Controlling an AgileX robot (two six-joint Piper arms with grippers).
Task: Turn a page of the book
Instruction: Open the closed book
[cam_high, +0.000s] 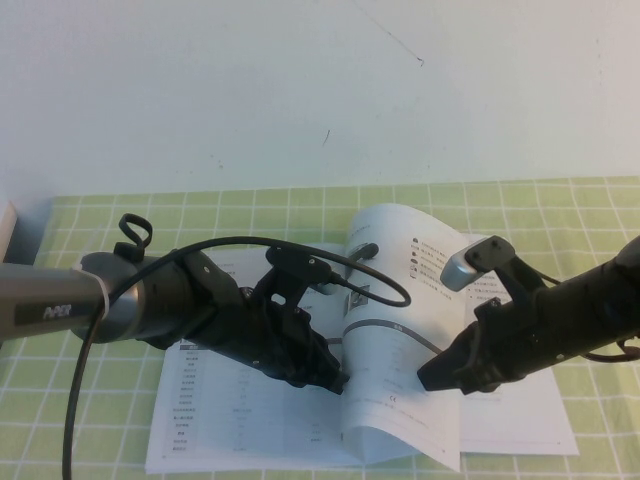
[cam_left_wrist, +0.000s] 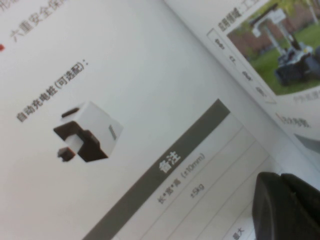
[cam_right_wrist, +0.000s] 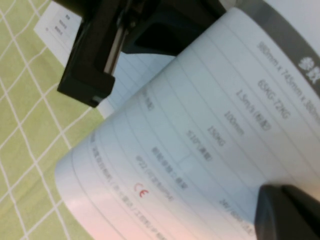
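Left end effector (cam_high: 335, 380): low on the left half of the book (cam_high: 250, 420), near the spine; closure cannot tell.
Page (cam_high: 400, 330): lifted, arched over the middle.
Right end effector (cam_high: 435, 378): closed, on top of the page.
Progress: roughly half; laying it flat on the left remains.

Even, soft overhead light is seen throughout; shadows are faint. Both wrist views are blurred, print nearest each claw being softest. No harsh glare is noted.
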